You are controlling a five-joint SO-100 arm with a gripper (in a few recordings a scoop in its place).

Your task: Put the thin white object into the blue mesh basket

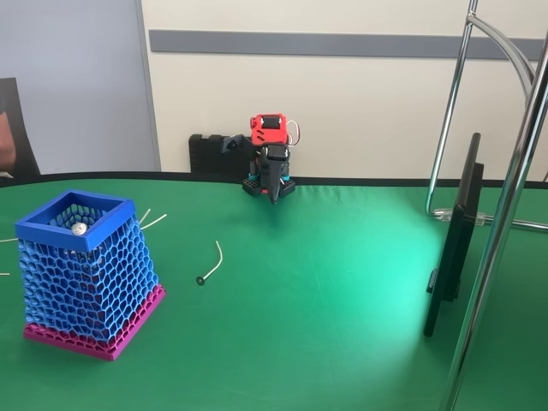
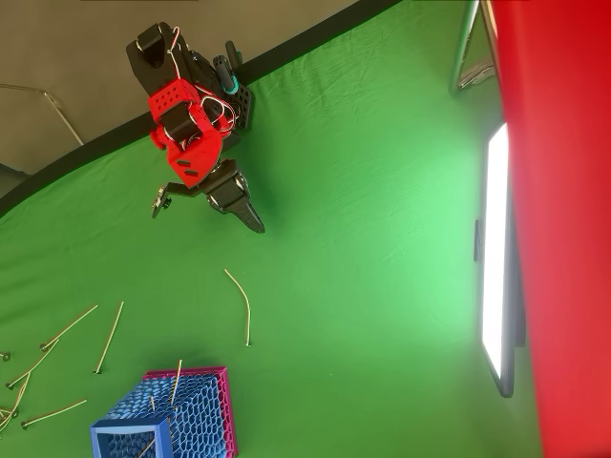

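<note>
The blue mesh basket (image 1: 86, 274) stands at the near left of the green table (image 1: 342, 282) in the fixed view, its magenta base flat on the cloth. Inside it, a small silvery ball (image 1: 79, 229) sits near the rim, and thin sticks (image 2: 175, 382) poke up through the opening in the overhead view. The thin white object (image 1: 212, 261) lies on the cloth just right of the basket — apart from it, dark tip nearest. The gripper (image 1: 275, 199) hangs at the far edge, jaws together and empty — well apart from both.
</note>
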